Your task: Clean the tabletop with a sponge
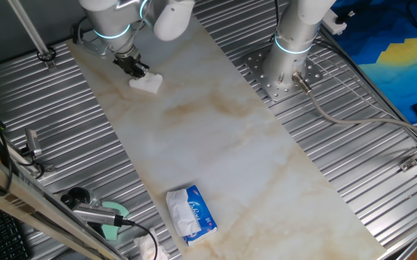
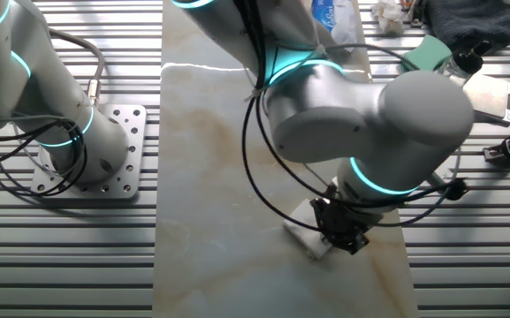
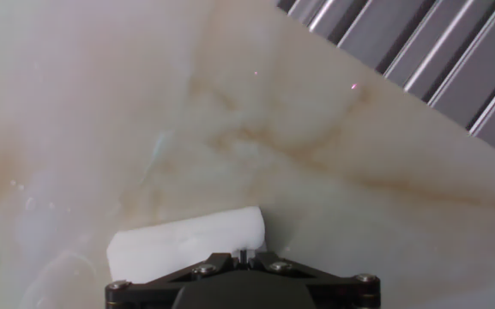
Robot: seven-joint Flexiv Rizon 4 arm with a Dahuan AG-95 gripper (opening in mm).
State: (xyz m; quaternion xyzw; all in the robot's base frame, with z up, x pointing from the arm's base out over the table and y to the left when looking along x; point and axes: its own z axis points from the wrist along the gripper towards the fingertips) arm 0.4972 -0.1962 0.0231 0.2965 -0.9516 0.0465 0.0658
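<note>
The white marble-look tabletop (image 1: 215,137) runs the length of the table. A small white sponge (image 1: 146,83) rests flat on its far left end, and my gripper (image 1: 134,68) is shut on the sponge, pressing it to the slab. The other fixed view has the sponge (image 2: 309,237) poking out under the gripper (image 2: 341,228) near the slab's front right edge. Through the hand view the sponge (image 3: 187,243) lies just ahead of the black jaws, which stand closed together, with tan veins in the tabletop (image 3: 316,129) beyond.
A blue-and-white tissue pack (image 1: 191,211) lies on the slab's near end. A crumpled tissue (image 1: 147,248), a green pad and a black-topped bottle (image 1: 96,211) sit on the ribbed grey metal at the left. A second arm's base (image 1: 284,72) is bolted to the slab's right.
</note>
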